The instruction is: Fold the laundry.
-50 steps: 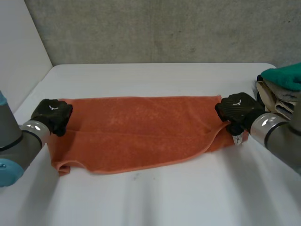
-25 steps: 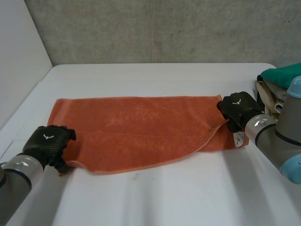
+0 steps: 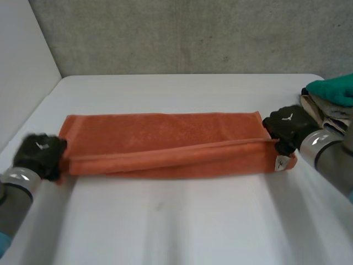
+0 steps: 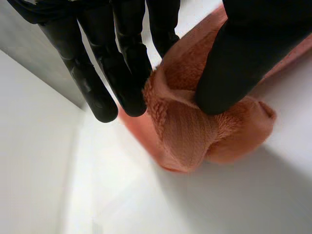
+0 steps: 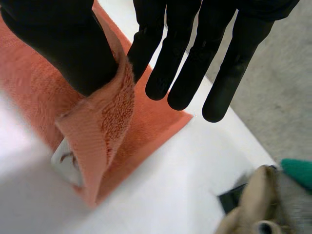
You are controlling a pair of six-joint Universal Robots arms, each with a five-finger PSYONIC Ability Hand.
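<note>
An orange towel (image 3: 165, 141) lies stretched across the white table (image 3: 182, 221), its near edge lifted and folded back over itself. My left hand (image 3: 38, 154) holds the towel's near left corner (image 4: 187, 131), pinching it between thumb and a finger. At the other end my right hand (image 3: 287, 126) pinches the near right corner (image 5: 105, 122) between thumb and fingers; a white label (image 5: 66, 161) hangs below that corner. The towel is pulled taut between both hands.
A pile of laundry with a green cloth (image 3: 333, 91) on top and beige cloth (image 3: 325, 113) under it sits at the table's right edge, close behind my right hand. A grey wall (image 3: 182, 36) stands behind the table.
My left hand came down to the near left corner and took it. Both hands have lifted the near edge and pulled the towel taut.
</note>
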